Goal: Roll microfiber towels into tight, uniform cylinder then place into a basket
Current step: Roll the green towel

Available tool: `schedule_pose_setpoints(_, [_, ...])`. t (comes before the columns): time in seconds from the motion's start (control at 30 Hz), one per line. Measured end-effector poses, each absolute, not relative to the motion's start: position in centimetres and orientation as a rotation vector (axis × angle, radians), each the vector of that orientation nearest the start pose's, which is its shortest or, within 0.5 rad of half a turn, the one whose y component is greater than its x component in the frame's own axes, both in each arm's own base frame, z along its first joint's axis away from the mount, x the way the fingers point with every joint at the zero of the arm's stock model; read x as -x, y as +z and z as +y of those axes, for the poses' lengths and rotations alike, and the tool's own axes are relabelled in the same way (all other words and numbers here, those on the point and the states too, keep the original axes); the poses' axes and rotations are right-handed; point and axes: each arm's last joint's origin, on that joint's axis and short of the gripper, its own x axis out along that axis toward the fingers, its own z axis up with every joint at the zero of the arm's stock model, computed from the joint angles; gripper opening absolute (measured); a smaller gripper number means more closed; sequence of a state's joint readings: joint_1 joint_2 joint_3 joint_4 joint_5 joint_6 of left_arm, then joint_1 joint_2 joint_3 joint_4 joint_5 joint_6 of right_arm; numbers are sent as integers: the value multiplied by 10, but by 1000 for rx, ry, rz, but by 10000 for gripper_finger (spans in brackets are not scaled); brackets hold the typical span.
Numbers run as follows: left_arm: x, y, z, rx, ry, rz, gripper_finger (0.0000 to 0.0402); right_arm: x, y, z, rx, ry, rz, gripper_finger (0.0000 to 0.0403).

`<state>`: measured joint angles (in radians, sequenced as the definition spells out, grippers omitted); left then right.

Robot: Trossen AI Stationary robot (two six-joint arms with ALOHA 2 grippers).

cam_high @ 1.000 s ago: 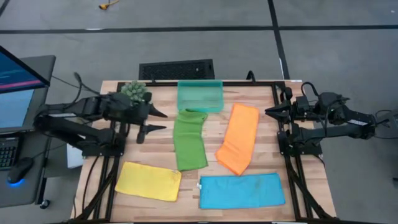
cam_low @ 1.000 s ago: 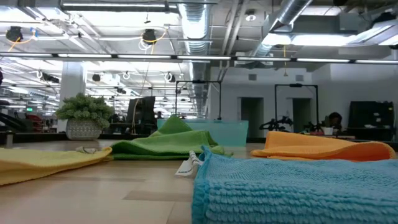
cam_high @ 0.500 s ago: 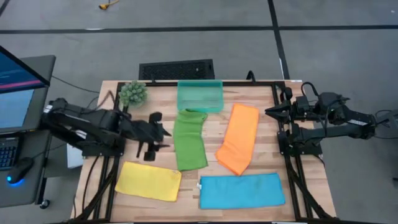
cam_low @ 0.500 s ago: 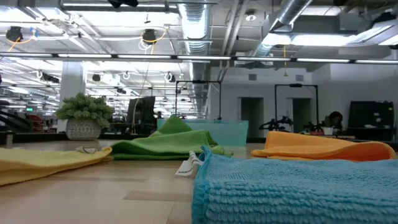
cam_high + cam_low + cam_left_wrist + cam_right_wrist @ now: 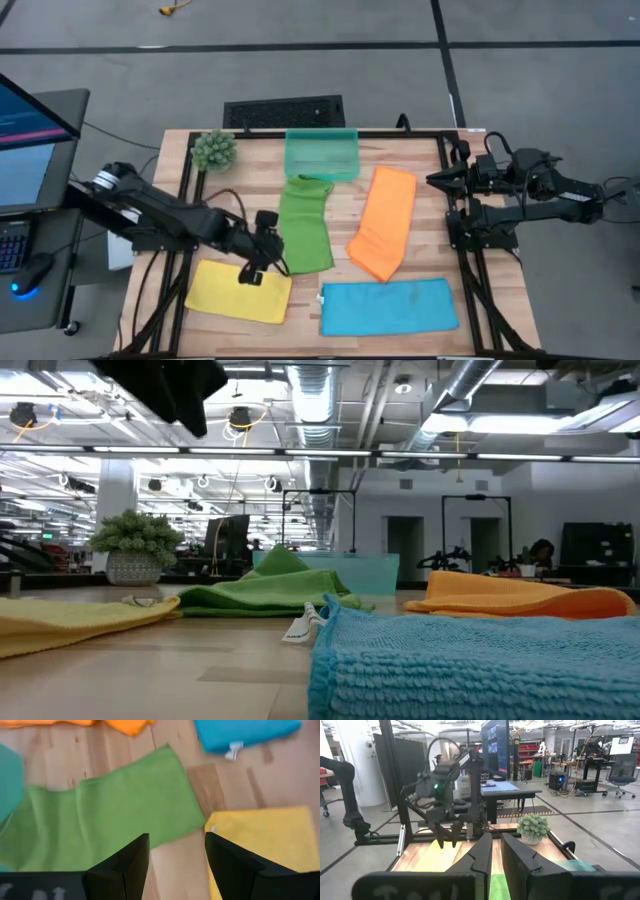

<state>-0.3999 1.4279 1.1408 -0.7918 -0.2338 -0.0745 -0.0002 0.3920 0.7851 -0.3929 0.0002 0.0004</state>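
Left tool [image 5: 254, 262], fingers apart, above yellow towel [image 5: 238, 291] beside green towel [image 5: 305, 226].

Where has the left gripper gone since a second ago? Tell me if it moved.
Yes. The left gripper swung away from the plant, toward the table's near edge, and now hangs open over the yellow towel's corner beside the green towel.

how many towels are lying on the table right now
4. The green towel lies below the basket, the orange towel to its right, the yellow towel at front left, the blue towel at front right. None looks hidden.
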Motion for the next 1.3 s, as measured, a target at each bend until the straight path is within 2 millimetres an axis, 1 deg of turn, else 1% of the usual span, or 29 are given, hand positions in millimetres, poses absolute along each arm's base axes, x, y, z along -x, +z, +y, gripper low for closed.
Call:
schedule_pose_setpoints(0.17, [-271,248,-108,-365,-150,1104,187,-76,354,0,-1,0,0,66])
schedule_pose_setpoints(0.3, [-278,232,-108,-392,-152,1150,187,-76,354,0,0,-1,0,66])
schedule_pose_setpoints(0.43, [-277,205,-104,-373,-142,1155,187,-76,354,0,-1,-1,0,66])
schedule_pose_setpoints(0.47, [-276,201,-103,-377,-133,1157,186,-76,354,0,-1,0,1,66])
schedule_pose_setpoints(0.6, [-279,195,-100,-377,-124,1110,179,-76,353,0,-1,0,4,66])
schedule_pose_setpoints(0.8, [-269,172,-99,-389,-198,1122,168,-76,353,0,-1,-1,7,66])
schedule_pose_setpoints(0.87, [-266,168,-99,-397,-206,1132,165,-76,353,0,0,-1,7,66])
schedule_pose_setpoints(1.13, [-271,166,-104,-528,-315,1010,153,-76,353,0,-1,-1,8,66])
schedule_pose_setpoints(1.23, [-266,158,-101,-561,-312,1037,149,-76,353,0,-1,0,8,66])
schedule_pose_setpoints(1.3, [-265,156,-100,-549,-322,1032,147,-76,353,0,-1,-1,8,66])
